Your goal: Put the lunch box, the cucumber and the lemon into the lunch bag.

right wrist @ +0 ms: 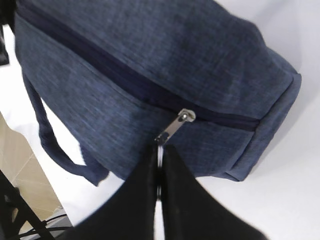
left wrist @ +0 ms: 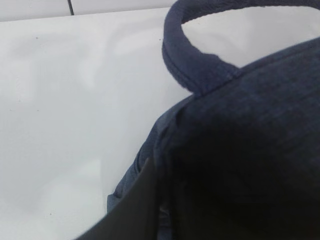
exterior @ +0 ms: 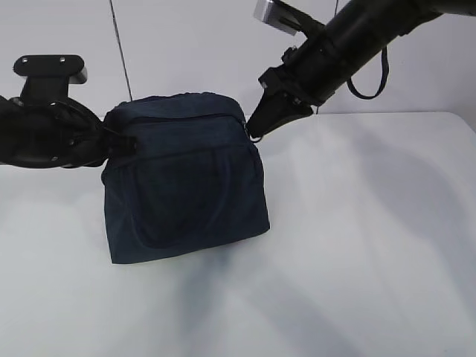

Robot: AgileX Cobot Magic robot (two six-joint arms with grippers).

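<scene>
The lunch bag (exterior: 186,182) stands on the white desk (exterior: 372,245), left of the desk's middle and nearer the far edge than the near one, upright, with its dark navy front face and a loop handle (exterior: 223,201) lying flat against that face. In the right wrist view I see the top zipper (right wrist: 125,80) running as a dark line along the bag's upper edge, apparently zipped for the length I can see, with the metal slider and pull (right wrist: 172,127) near the bag's right end. The right gripper (right wrist: 159,175) has its two black fingers (right wrist: 185,200) pressed together around the ring hanging from that pull; in the exterior view the same gripper (exterior: 256,130) sits at the bag's upper right corner, so I log it as clamped on the zipper pull. The left gripper (exterior: 104,145) is pushed against the bag's upper left side, touching the fabric. In the left wrist view only a dark sliver of one finger (left wrist: 135,210) shows beside the cloth, under the second loop handle (left wrist: 185,55), but that gripper is closed. Lunch box, cucumber and lemon are not visible to me in any view.
</scene>
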